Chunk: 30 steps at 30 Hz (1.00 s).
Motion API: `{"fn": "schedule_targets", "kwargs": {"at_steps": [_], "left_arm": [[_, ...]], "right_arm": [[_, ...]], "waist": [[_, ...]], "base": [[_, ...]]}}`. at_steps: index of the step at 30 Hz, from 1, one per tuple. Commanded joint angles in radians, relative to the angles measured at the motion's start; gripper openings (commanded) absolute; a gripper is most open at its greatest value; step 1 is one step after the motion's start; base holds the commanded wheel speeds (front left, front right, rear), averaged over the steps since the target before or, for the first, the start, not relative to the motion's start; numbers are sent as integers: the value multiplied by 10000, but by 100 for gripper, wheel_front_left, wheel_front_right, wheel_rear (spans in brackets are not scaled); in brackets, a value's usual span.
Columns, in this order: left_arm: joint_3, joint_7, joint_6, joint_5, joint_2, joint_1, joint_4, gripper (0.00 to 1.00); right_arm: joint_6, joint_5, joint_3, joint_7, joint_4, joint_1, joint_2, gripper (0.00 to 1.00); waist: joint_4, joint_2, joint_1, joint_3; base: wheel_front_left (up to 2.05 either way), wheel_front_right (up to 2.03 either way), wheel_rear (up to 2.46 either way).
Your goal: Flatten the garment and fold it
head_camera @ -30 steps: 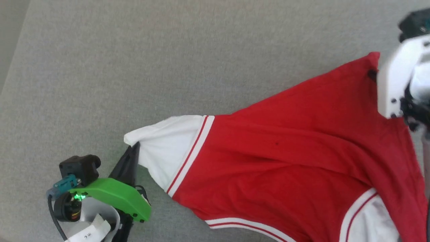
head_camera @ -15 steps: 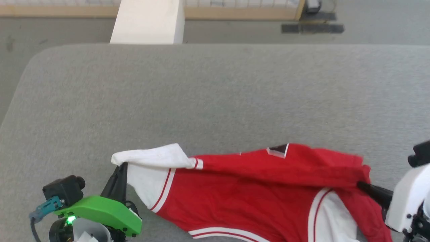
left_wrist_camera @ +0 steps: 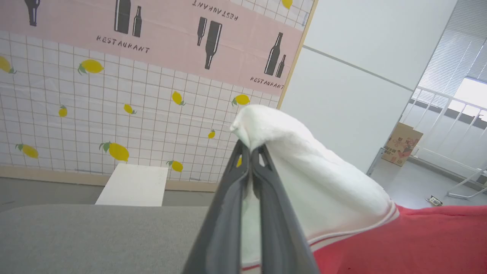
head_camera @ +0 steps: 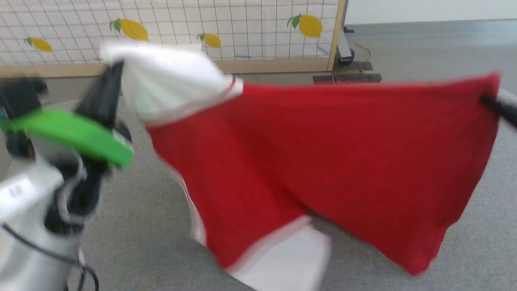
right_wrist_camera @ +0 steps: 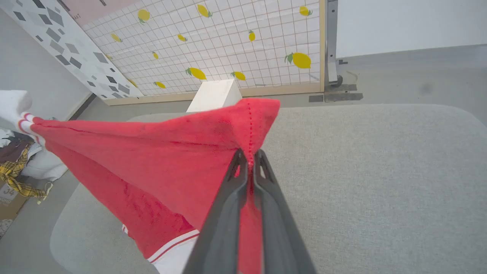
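The red jersey-style T-shirt with white short sleeves (head_camera: 323,161) is hanging in the air above the grey fabric-covered table (right_wrist_camera: 380,171), stretched broadly between the 2 end effectors. The left end effector (head_camera: 115,68), with its fingers closed narrowly, is pinching the tip of 1 white sleeve (left_wrist_camera: 323,182), which is draping over the fingertips. The right end effector (right_wrist_camera: 249,154) is likewise clamping a red stitched corner of the shirt's body (right_wrist_camera: 152,152) between nearly touching fingers. The other white sleeve is dangling low toward the table; whether it is touching cannot be told. A white grid panel printed with yellow lemons (head_camera: 242,24) is standing behind, with a white block (left_wrist_camera: 133,184) before it.
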Motion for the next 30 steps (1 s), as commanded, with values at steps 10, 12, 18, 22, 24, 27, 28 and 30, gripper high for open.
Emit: {"fn": "schedule_targets", "kwargs": {"at_steps": [10,12,18,22,24,27,28,30], "left_arm": [[-77,648,-662,624,147,-4664,2242,0],[-14,760,-728,692,204,-5473,2874,0],[192,944,-675,1046,473,-7620,4499,0],[226,673,-709,1554,686,-9176,5596,0],[209,412,-680,1890,779,-9942,6014,0],[226,-86,-597,2268,790,-10858,6461,0],[337,-340,-570,2280,734,-11192,6648,0],[439,-872,-551,2426,682,-11739,6894,0]], "right_arm": [[-11,-279,478,-1,1372,-3264,-739,0],[-11,-645,620,-106,1612,-3888,-748,0],[-11,-1994,860,-776,2404,-5926,-224,0],[-11,-3051,964,-1859,3124,-7542,530,0],[-11,-3590,900,-2612,3581,-8366,942,0],[-11,-4315,772,-3733,4286,-9396,1346,0],[-11,-4557,748,-4182,4551,-9768,1451,0],[-11,-4880,600,-4910,5032,-10388,1600,0]], "waist": [[51,0,0,253],[2,0,0,633],[-277,0,0,2332],[-551,0,0,3601],[-689,0,0,4187],[-807,0,0,4846],[-844,0,0,5067],[-881,0,0,5436]], "base": [[0,0,0],[0,0,0],[0,0,0],[0,0,0],[0,0,0],[0,0,0],[0,0,0],[0,0,0]]}}
